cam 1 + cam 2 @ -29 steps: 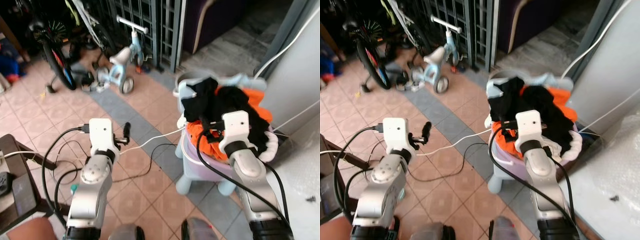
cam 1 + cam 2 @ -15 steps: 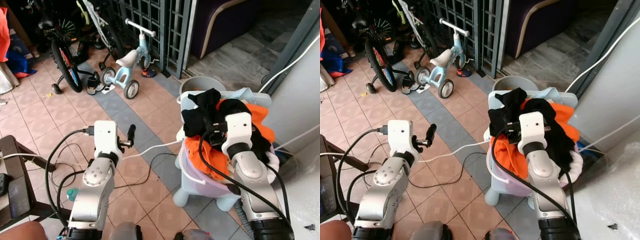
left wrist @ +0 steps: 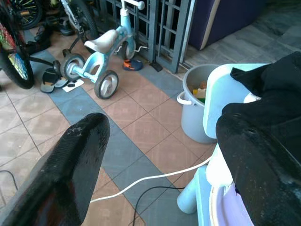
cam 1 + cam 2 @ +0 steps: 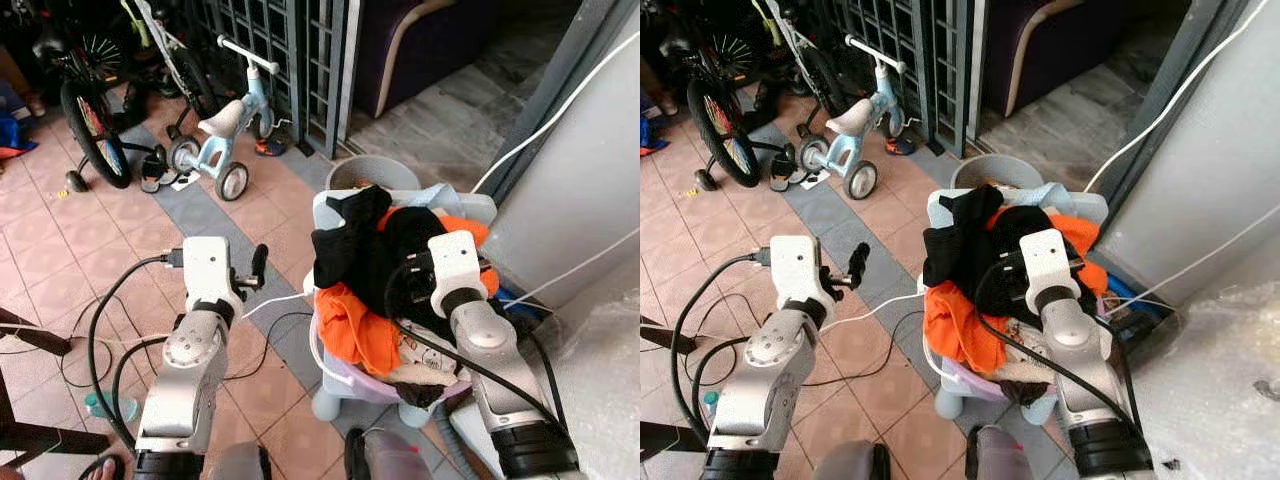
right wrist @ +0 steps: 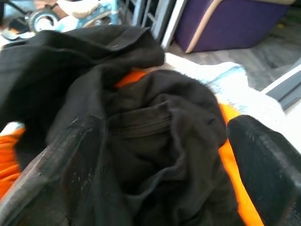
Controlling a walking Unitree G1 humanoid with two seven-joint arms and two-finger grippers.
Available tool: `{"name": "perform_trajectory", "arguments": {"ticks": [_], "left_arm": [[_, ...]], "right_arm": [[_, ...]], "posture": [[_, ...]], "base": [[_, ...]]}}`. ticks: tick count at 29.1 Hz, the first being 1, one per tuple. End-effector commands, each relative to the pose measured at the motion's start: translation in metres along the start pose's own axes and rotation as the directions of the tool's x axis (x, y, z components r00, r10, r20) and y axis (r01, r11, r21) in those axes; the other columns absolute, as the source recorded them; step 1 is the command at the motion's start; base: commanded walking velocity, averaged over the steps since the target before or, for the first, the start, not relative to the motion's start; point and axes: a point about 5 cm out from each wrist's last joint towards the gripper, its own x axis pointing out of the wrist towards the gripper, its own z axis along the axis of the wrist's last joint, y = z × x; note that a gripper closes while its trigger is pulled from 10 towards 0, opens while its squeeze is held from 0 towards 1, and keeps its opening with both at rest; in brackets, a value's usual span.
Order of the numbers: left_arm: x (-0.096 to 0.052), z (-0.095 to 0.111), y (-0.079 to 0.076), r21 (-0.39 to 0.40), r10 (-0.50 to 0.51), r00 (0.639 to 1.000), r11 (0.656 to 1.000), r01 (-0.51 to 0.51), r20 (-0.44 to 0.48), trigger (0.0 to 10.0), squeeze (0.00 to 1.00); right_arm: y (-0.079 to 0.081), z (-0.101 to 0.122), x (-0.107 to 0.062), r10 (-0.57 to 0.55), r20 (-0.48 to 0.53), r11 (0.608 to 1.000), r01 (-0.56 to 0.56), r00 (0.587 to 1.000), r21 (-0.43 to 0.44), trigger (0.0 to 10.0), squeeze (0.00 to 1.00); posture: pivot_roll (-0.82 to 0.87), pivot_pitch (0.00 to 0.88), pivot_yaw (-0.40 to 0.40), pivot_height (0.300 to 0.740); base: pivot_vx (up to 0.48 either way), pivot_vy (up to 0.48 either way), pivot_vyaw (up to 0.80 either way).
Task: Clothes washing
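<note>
At far left we see a bicycle [image 4: 88, 120] and a pale blue balance bike [image 4: 228, 125] parked on the tiled floor [image 4: 60, 260]. Our left end effector [image 4: 257, 268] hovers above a white cable [image 4: 275, 298], its fingers spread wide and holding nothing. At centre, the laundry basket [image 4: 345, 375] stands heaped with black clothes [image 4: 365, 250] and an orange garment [image 4: 358, 325], a grey bucket [image 4: 365, 175] just behind. Our right end effector [image 5: 155, 155] hangs over the black clothes, fingers wide apart, nothing gripped.
</note>
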Motion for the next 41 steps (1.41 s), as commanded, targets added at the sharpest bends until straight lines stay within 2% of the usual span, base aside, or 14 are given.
{"name": "perform_trajectory", "arguments": {"ticks": [1, 4, 8, 12, 13, 14, 15, 17, 19, 31, 41], "left_arm": [[-0.002, 0.005, 0.004, 0.009, 0.008, 1.0, 1.0, -0.008, 0.008, 10.0, 0.0], [-0.004, 0.013, 0.005, 0.008, -0.003, 0.999, 1.0, 0.003, 0.032, 10.0, 0.0], [-0.004, 0.013, 0.006, 0.007, 0.002, 1.0, 1.0, -0.003, 0.029, 10.0, 0.0], [-0.007, 0.009, -0.001, 0.003, -0.013, 1.0, 1.0, 0.013, 0.016, 10.0, 0.0], [-0.008, 0.008, -0.003, 0.006, -0.019, 1.0, 1.0, 0.019, 0.015, 10.0, 0.0], [-0.009, 0.008, -0.005, 0.01, -0.025, 1.0, 1.0, 0.025, 0.014, 10.0, 0.0], [-0.011, 0.007, -0.006, 0.016, -0.028, 1.0, 0.999, 0.028, 0.013, 10.0, 0.0], [-0.012, 0.006, -0.007, 0.016, -0.026, 1.0, 1.0, 0.026, 0.012, 10.0, 0.0], [-0.014, 0.005, -0.003, 0.012, -0.001, 1.0, 1.0, 0.001, 0.009, 10.0, 0.0], [-0.016, 0.0, -0.001, -0.011, 0.016, 1.0, 1.0, -0.017, -0.013, 10.0, 0.0], [-0.012, 0.002, -0.002, -0.031, 0.011, 1.0, 0.999, -0.012, -0.011, 10.0, 0.0]], "right_arm": [[0.013, -0.008, 0.004, 0.075, -0.077, 0.997, -0.074, 0.994, 0.018, 10.0, 0.0], [0.019, -0.001, 0.011, 0.116, -0.048, 0.993, -0.115, 0.992, 0.011, 10.0, 0.0], [0.02, -0.004, 0.017, 0.107, -0.076, 0.994, -0.106, 0.991, 0.019, 10.0, 0.0], [0.027, -0.018, 0.032, 0.078, -0.184, 0.996, -0.085, 0.98, -0.03, 10.0, 0.0], [0.027, -0.02, 0.035, 0.065, -0.206, 0.997, -0.072, 0.976, -0.026, 5.3, 0.0], [0.028, -0.023, 0.037, 0.058, -0.225, 0.998, -0.063, 0.973, -0.015, 4.2, 0.0], [0.03, -0.027, 0.041, 0.044, -0.267, 0.999, -0.046, 0.963, -0.004, 0.0, 0.0], [0.031, -0.03, 0.043, 0.036, -0.286, 0.999, -0.039, 0.958, -0.003, 0.0, 0.0], [0.032, -0.033, 0.044, 0.017, -0.321, 0.999, -0.005, 0.947, 0.038, 0.0, 0.0], [0.029, -0.038, 0.047, -0.004, -0.322, 0.988, 0.055, 0.947, 0.147, 0.0, 0.0], [0.018, -0.037, 0.043, -0.027, -0.256, 0.96, 0.097, 0.966, 0.264, 0.0, 0.0]], "posture": [[0.02, 0.2, 0.043, 0.74], [0.03, 0.197, 0.046, 0.74], [0.05, 0.197, 0.044, 0.74], [0.05, 0.188, 0.031, 0.74], [0.06, 0.187, 0.029, 0.74], [0.06, 0.186, 0.027, 0.74], [0.07, 0.181, 0.016, 0.74], [0.08, 0.181, 0.014, 0.74], [0.09, 0.178, 0.0, 0.74], [0.08, 0.181, -0.017, 0.74], [0.06, 0.166, 0.003, 0.74]], "base": [[0.0, 0.0, 0.0], [0.0, 0.0, 0.0], [0.0, 0.0, 0.0], [0.0, 0.0, 0.0], [0.0, 0.0, 0.0], [0.0, 0.0, 0.0], [0.0, 0.0, 0.0], [0.0, 0.0, 0.0], [0.0, 0.0, 0.0], [0.0, 0.0, 0.0], [0.0, 0.0, 0.0]]}}
